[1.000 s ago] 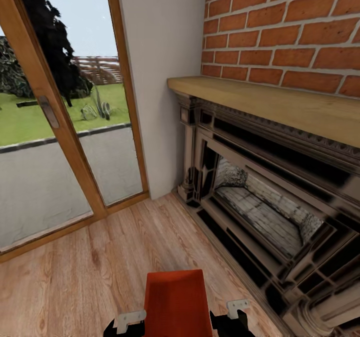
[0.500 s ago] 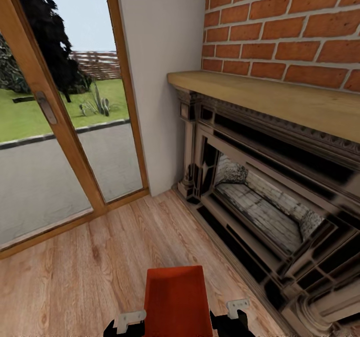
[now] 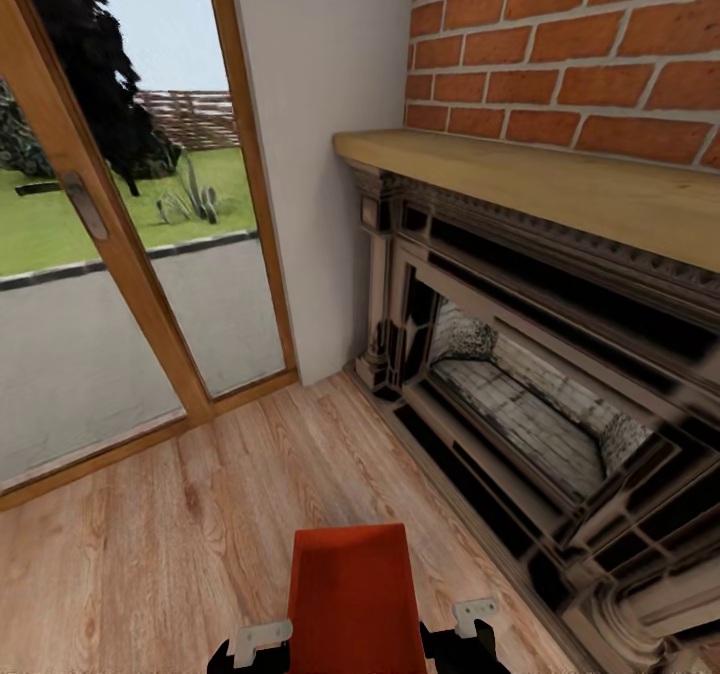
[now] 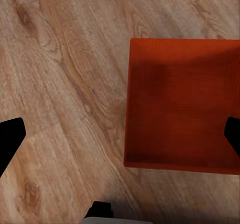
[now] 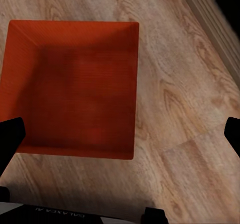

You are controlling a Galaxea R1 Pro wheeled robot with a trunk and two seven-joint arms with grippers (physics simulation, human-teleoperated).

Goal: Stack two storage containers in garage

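Observation:
One orange-red storage container [image 3: 350,594] sits between my two arms at the bottom of the head view, above the living room's light wood-plank flooring [image 3: 180,534]. My left gripper [image 3: 258,640] is at its left side and my right gripper [image 3: 474,616] at its right. The left wrist view looks down into the open-topped container [image 4: 180,104]; the left gripper [image 4: 122,134] is open, one dark finger overlapping the bin's side. In the right wrist view the container [image 5: 75,89] lies under the open right gripper [image 5: 121,133] in the same way. The second container is out of view.
A dark stone fireplace [image 3: 530,394] with a wooden mantel [image 3: 540,179] and a brick wall [image 3: 570,54] stands close on the right. Wood-framed glass doors [image 3: 120,254] fill the left, a white wall section [image 3: 320,154] between them. Plank floor stretches ahead and to the left.
The whole head picture has shifted a little, so the camera has moved. The container stays between the two arms, its far edge slightly higher in the picture.

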